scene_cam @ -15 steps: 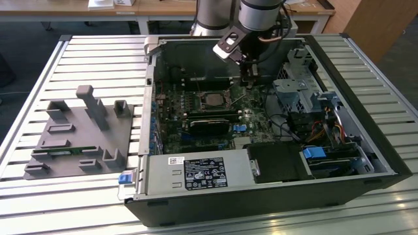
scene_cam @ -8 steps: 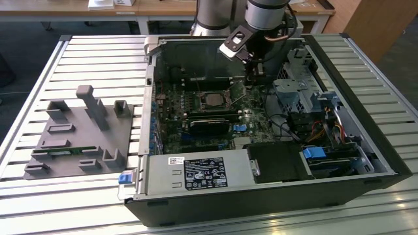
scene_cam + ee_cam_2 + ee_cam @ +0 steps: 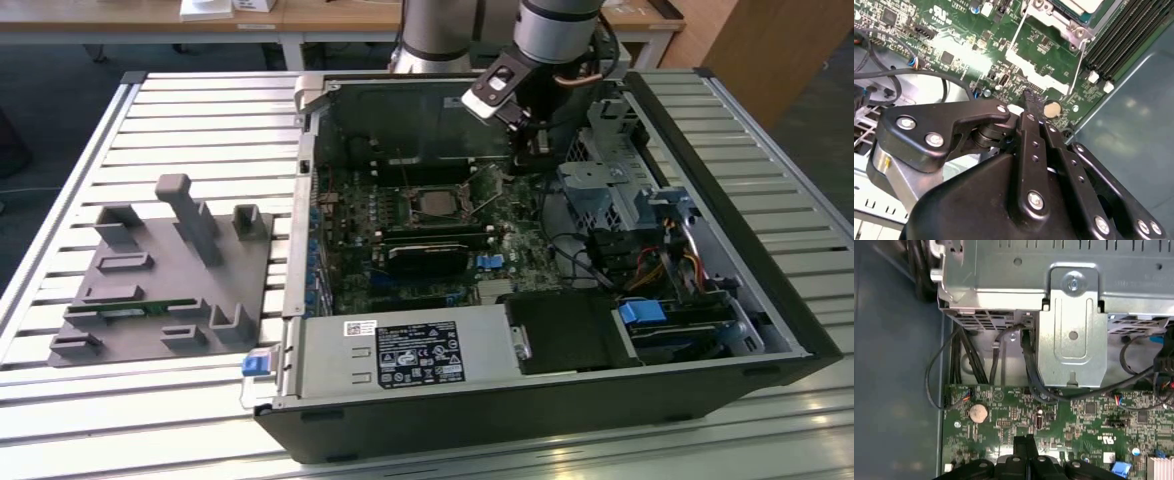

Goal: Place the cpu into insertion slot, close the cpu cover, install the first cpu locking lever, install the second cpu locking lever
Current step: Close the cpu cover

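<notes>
Hanging close over the green circuit board [image 3: 1079, 415] inside the open computer case [image 3: 534, 420], the pincer [image 3: 1029, 96] has its fingertips pressed together with nothing between them, as both wrist views show. A round coin battery [image 3: 1052, 108] sits just beside the tips. The cpu [image 3: 1080, 4] lies in the insertion slot [image 3: 406, 206], well apart from the pincer, toward the exterior view's left of it, with the cpu cover [image 3: 1073, 26] framing its silvery top. Two thin wire levers [image 3: 1077, 62] stick out from the socket over the board toward the pincer; whether they are latched I cannot tell
</notes>
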Tool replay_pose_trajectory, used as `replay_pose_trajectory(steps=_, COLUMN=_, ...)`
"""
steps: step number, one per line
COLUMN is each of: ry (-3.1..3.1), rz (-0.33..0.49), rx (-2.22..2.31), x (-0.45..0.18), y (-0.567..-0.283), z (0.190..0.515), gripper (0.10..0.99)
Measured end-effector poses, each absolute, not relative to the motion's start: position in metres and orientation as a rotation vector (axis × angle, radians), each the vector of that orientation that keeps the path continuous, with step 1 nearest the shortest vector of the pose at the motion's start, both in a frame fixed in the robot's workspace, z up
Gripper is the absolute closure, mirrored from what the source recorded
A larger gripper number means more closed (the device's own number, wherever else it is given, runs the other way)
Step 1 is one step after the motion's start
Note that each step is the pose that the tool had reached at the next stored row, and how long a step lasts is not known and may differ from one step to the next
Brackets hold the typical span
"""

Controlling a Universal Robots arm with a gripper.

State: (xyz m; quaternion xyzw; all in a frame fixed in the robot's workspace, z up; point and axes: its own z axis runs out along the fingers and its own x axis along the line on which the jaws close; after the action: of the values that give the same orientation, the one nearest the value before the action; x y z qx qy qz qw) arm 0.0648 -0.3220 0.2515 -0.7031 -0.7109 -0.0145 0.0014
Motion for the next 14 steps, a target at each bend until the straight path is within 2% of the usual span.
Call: replay_pose_trajectory(steps=14, ry=-2.229, rz=-0.039, rx=-2.203, x=0.045, y=-0.322, z=0.242, gripper=0.980)
